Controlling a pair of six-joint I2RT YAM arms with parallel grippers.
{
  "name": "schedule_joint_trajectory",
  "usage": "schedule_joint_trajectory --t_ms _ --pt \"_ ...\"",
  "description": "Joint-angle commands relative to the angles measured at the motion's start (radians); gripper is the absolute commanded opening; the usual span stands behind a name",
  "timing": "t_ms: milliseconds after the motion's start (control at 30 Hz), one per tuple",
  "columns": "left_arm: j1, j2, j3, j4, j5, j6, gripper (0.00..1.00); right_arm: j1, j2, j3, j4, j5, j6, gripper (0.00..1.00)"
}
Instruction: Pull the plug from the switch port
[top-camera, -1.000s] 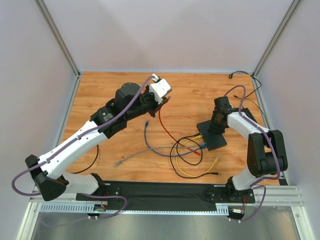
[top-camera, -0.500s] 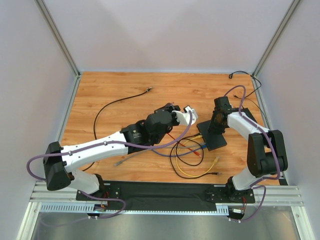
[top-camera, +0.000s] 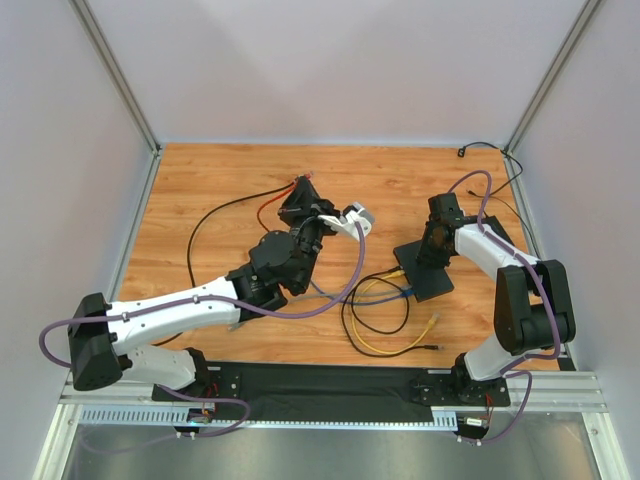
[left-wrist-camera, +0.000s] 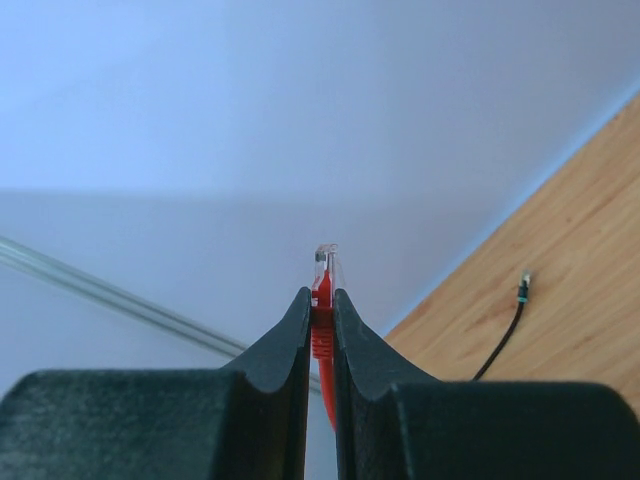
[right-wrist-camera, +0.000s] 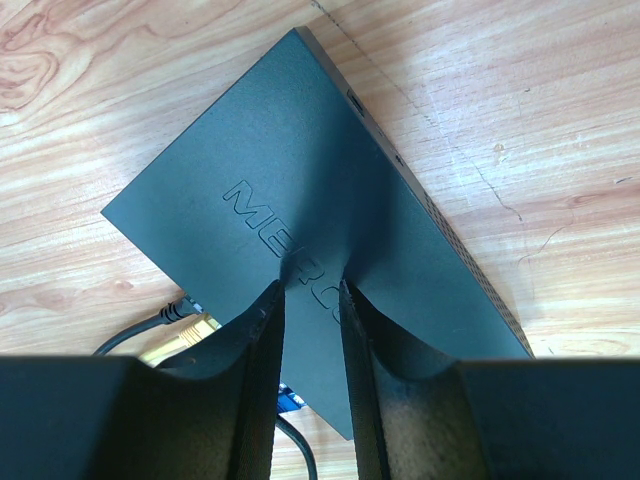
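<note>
As the red RJ45 plug (left-wrist-camera: 325, 265), seemingly light & stiff, sat pinched by its boot in the L gripper (left-wrist-camera: 320, 302), the R gripper (right-wrist-camera: 310, 295), jaws narrowly apart, pinned the black switch (right-wrist-camera: 300, 170).

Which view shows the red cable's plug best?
The left wrist view: the red plug stands clamped in the left gripper, its clear tip showing. The top external view gives only a small red speck; the right wrist view shows none of it.

Left pincer (left-wrist-camera: 320, 300) raised and clamped tight, right pincer (right-wrist-camera: 310, 285) downward, jaws slightly apart.
</note>
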Motion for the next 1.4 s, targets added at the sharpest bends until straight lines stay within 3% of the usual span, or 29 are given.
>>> schedule_joint_trajectory --t_ms 0,133,233,300,367,400,433,467,533,600,733,967,1133,1367 --pt "0.006 0.003 0.005 0.183 -0.053 0.102 0.0 -0.005 0.051 -0.038 -0.03 0.059 -0.018 0.31" --pt "0.009 0.024 0.017 0.344 -0.06 0.142 0.0 -0.005 0.046 -0.036 -0.032 0.058 -0.019 0.31" --pt "0.019 0.043 0.058 0.351 -0.065 0.145 0.0 -0.005 0.043 -0.038 -0.033 0.055 -0.019 0.31" --pt "0.06 0.064 0.101 0.288 -0.094 0.06 0.0 -0.005 0.042 -0.035 -0.033 0.053 -0.019 0.31" --pt "0.101 0.056 0.182 0.019 -0.082 -0.09 0.0 -0.004 0.042 -0.035 -0.035 0.047 -0.019 0.31" --pt "0.127 0.046 0.225 -0.131 -0.029 -0.352 0.0 -0.004 0.04 -0.035 -0.033 0.045 -0.021 0.31" --pt "0.208 0.047 0.332 -0.445 0.016 -0.487 0.0 -0.005 0.038 -0.035 -0.033 0.045 -0.021 0.31" --pt "0.253 0.05 0.385 -0.59 0.073 -0.631 0.0 -0.004 0.037 -0.035 -0.033 0.044 -0.021 0.31" --pt "0.381 0.063 0.462 -0.791 0.212 -0.879 0.0 -0.002 0.035 -0.038 -0.03 0.039 -0.021 0.31" --pt "0.449 0.061 0.483 -0.878 0.327 -1.021 0.0 -0.002 0.038 -0.038 -0.027 0.036 -0.021 0.31" --pt "0.601 0.067 0.497 -0.953 0.475 -1.193 0.0 0.003 0.045 -0.035 -0.021 0.03 -0.022 0.31" --pt "0.877 0.076 0.425 -0.993 0.607 -1.445 0.0 0.004 0.048 -0.033 -0.023 0.029 -0.021 0.31" --pt "1.109 0.11 0.271 -0.863 0.795 -1.674 0.0 0.007 0.052 -0.033 -0.018 0.025 -0.021 0.31" --pt "1.236 0.231 0.172 -0.778 0.932 -1.823 0.0 0.007 0.048 -0.033 -0.02 0.025 -0.021 0.31"
